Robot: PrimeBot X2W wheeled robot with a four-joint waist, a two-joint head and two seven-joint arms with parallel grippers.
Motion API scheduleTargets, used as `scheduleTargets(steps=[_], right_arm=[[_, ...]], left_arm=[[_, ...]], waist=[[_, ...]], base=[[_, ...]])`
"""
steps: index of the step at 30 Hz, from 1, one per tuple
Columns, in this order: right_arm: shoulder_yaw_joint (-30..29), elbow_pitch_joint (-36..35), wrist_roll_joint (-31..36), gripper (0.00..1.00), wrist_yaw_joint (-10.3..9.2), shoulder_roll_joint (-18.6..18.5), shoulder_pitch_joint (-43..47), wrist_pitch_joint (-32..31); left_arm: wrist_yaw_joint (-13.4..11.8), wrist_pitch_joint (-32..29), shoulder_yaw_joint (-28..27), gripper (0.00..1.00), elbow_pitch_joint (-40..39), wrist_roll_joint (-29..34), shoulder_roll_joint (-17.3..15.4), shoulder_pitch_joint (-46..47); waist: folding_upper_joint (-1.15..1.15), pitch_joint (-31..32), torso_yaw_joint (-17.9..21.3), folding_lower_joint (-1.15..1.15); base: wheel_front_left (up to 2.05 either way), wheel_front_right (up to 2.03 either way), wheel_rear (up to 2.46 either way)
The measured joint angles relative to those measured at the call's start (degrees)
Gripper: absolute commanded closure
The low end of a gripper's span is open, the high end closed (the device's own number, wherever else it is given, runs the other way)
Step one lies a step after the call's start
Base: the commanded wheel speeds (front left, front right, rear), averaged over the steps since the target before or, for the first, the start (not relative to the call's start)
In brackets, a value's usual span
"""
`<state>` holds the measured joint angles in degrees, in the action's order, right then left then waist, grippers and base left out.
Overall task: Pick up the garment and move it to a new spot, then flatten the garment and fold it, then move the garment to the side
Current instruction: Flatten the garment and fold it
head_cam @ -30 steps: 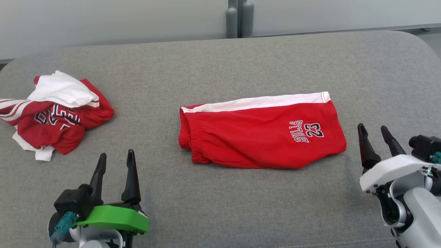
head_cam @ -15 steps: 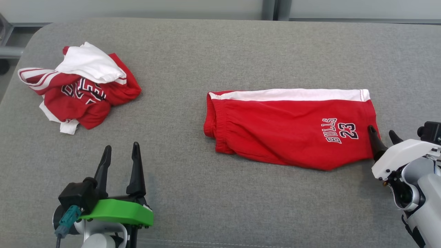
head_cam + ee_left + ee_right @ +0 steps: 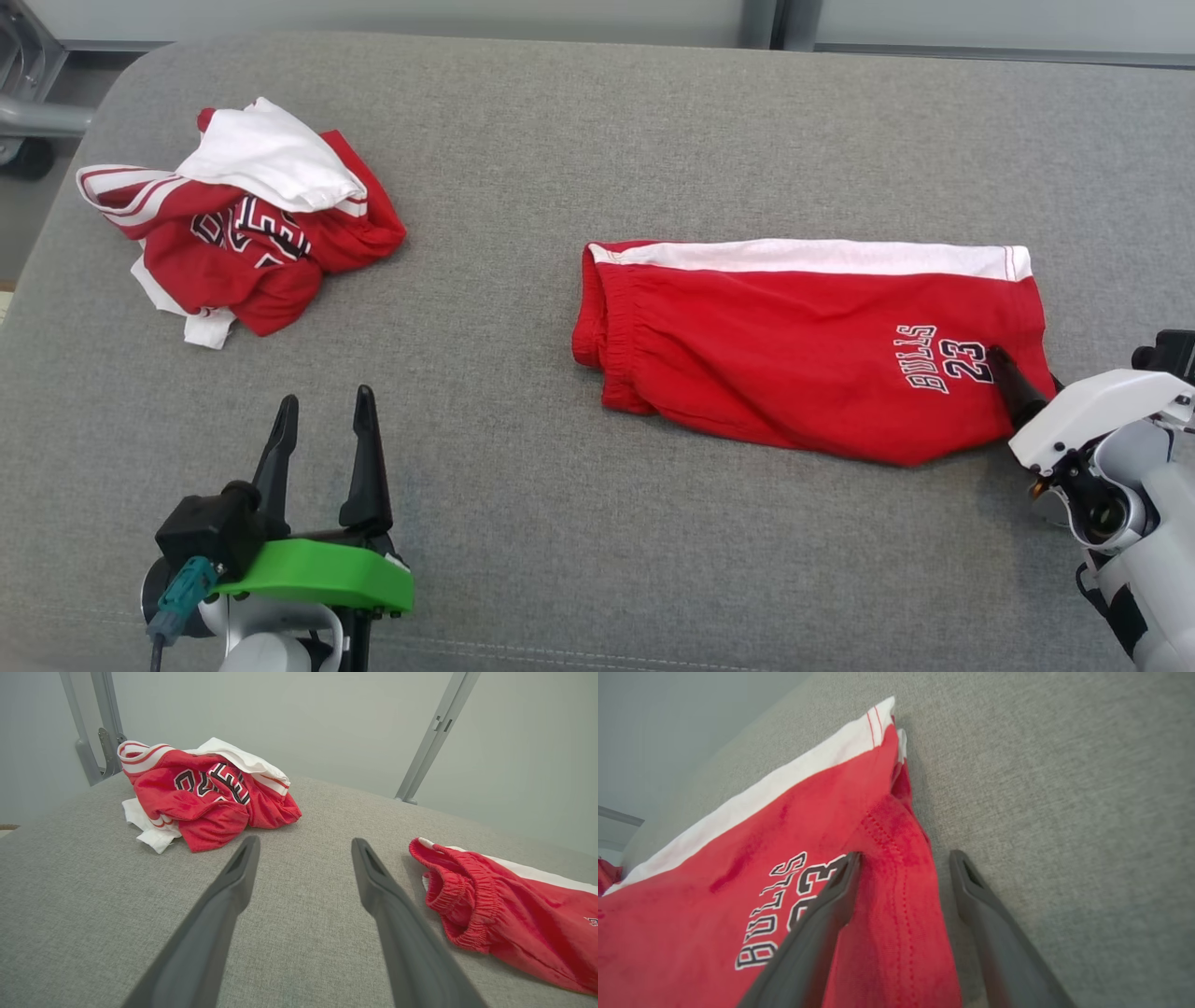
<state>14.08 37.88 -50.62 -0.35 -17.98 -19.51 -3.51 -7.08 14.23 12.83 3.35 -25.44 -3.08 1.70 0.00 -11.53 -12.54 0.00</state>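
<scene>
Red shorts [image 3: 794,355]: I count one, folded flat; the hem lies between my right gripper's [image 3: 904,856] spread fingers, not pinched.
Left gripper [image 3: 322,406]: fingers spread, holding nothing, well apart from the shorts.
Crumpled jersey [image 3: 247,243]: one, beyond my left gripper.
Surface: grey fabric cushion [image 3: 597,560]; pale wall [image 3: 327,718] and metal posts [image 3: 434,732] behind.

Noted grey woven upholstered surface [image 3: 523,121], corner rounded at 10 o'clock in head view, stitched seam [image 3: 560,653] along the 6 o'clock edge. Behind it at 12 o'clock: pale grey wall [image 3: 327,718], slanted grey metal post [image 3: 426,753]. At 10 o'clock: grey frame tube [image 3: 28,117], dark wheel [image 3: 33,161] beneath. Lit evenly, shadows soft.
</scene>
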Motion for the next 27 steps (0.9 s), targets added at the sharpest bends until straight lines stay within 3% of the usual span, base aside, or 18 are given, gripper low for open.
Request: scheduleTargets(steps=[2,3,8,14,27], right_arm=[[-0.29,0.86,-0.85,0.24,0.79,0.02,-0.46,-0.65],[-0.25,1.78,-1.37,0.45,1.40,0.01,-1.18,-1.51],[1.52,3.52,-1.27,0.66,3.91,-0.05,-2.91,-3.74],[2.21,5.41,-1.19,1.00,4.86,-0.10,-4.44,-4.61],[1.57,7.71,-1.00,1.00,6.30,-3.36,-7.25,-4.06]], left_arm=[[0.00,0.00,0.02,0.00,0.03,0.03,0.01,0.00],[0.00,0.00,0.01,0.00,0.12,0.14,0.01,0.00],[0.00,0.00,0.09,0.00,0.35,0.54,0.03,0.00],[0.00,0.00,0.10,0.00,0.52,1.08,0.05,0.00],[-0.01,0.00,-1.55,0.00,0.54,1.09,0.18,-0.01]], waist=[[0.00,0.04,-0.07,0.00],[0.00,0.08,-0.13,0.00],[0.00,0.17,-0.30,0.00],[0.00,0.24,-0.37,0.00],[0.00,0.44,1.18,0.00]], base=[[0.00,0.00,0.00],[0.00,0.00,0.00],[0.00,0.00,0.00],[0.00,0.00,0.00],[0.00,0.00,0.00]])
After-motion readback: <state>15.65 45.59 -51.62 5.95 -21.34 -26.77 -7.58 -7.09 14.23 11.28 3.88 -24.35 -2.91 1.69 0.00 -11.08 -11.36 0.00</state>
